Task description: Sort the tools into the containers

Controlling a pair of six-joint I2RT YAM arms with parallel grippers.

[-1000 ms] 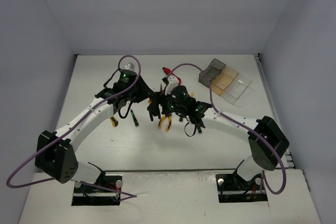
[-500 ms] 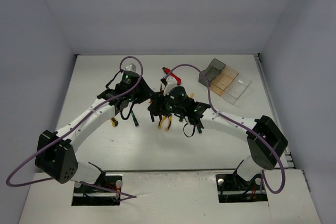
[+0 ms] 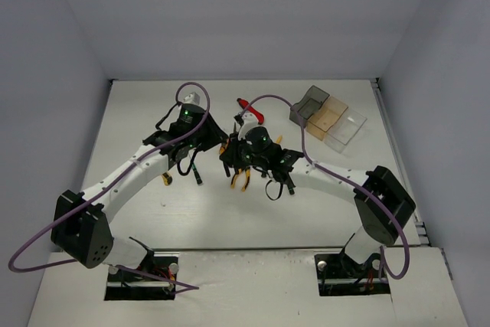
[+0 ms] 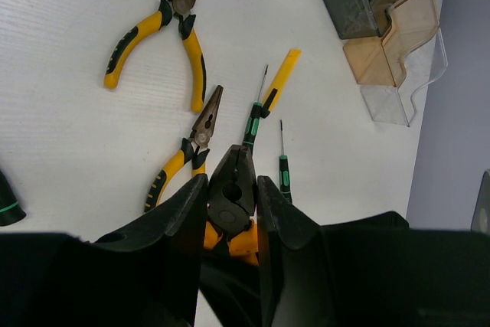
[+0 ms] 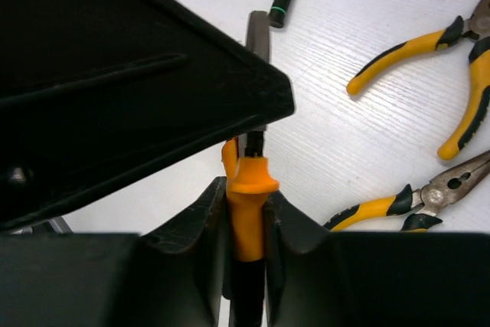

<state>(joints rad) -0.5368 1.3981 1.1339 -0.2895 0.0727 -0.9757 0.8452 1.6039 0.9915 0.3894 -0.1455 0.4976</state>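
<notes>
The orange-handled pliers [image 4: 230,201] are held by both grippers above the table. My left gripper [image 4: 232,181] is shut on their black head. My right gripper [image 5: 246,189] is shut on one orange handle [image 5: 249,204]. On the table lie two yellow-handled pliers [image 4: 153,32] [image 4: 180,166], three black screwdrivers with green marks [image 4: 253,124] [image 4: 284,170], a yellow utility knife [image 4: 282,74] and a red utility knife [image 3: 251,109]. The dark grey bin [image 3: 310,103], tan bin [image 3: 329,116] and clear bin [image 3: 346,128] stand in a row at the far right; they look empty.
The two arms meet over the middle of the table, above the loose tools. In the right wrist view the left gripper's black body [image 5: 115,74] fills the upper left and hides what lies under it. Grey walls close the table on three sides.
</notes>
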